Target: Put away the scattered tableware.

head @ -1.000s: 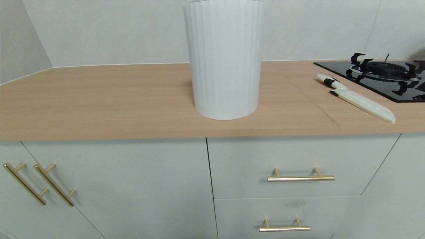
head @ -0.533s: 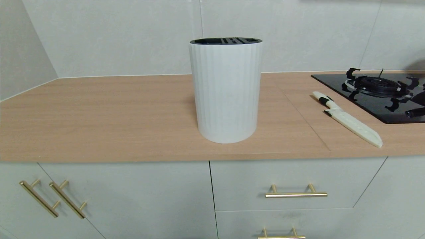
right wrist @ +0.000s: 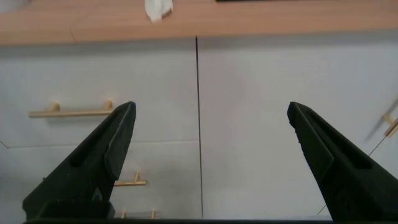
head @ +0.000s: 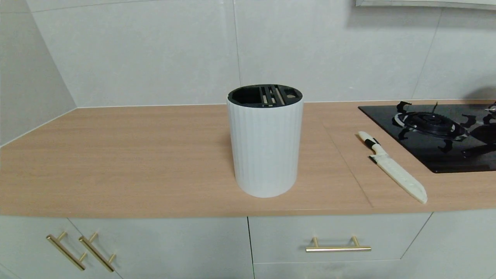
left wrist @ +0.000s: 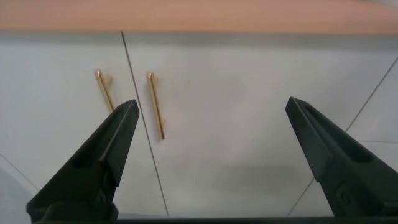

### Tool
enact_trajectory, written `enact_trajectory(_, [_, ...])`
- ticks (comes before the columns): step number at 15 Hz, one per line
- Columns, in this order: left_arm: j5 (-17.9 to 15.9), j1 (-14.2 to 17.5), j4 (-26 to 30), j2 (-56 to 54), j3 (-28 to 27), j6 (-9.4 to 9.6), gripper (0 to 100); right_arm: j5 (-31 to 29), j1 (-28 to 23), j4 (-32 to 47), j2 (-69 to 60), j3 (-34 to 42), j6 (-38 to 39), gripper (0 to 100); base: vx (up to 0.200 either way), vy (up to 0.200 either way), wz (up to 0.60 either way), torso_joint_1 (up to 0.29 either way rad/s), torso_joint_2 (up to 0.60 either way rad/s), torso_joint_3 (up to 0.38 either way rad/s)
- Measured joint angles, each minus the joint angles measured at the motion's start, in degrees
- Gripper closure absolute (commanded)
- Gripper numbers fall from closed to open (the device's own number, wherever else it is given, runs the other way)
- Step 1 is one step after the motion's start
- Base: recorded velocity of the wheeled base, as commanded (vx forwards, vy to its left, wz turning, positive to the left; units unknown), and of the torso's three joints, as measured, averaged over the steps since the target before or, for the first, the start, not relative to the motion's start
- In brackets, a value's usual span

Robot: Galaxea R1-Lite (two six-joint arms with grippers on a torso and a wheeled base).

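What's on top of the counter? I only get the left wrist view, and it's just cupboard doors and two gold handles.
Observer: A tall white ribbed knife holder stands upright on the wooden counter.
Operator: Is there something to put in it?
Observer: Yes, a white knife lies flat on the counter to the holder's right, near the black stove but apart from it.
Operator: Is my other gripper open too?
Observer: Yes, the right gripper is open and empty, facing the drawer fronts below the counter's edge.
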Motion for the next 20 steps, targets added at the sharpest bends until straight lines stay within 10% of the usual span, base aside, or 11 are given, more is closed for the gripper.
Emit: enact_trajectory(20, [0.0, 0.0, 0.1, 0.0, 0.0, 0.02, 0, 0.0, 0.0, 0.0, 0.0, 0.0, 0.0, 0, 0.000, 0.000, 0.00, 0.227, -0.53, -0.306])
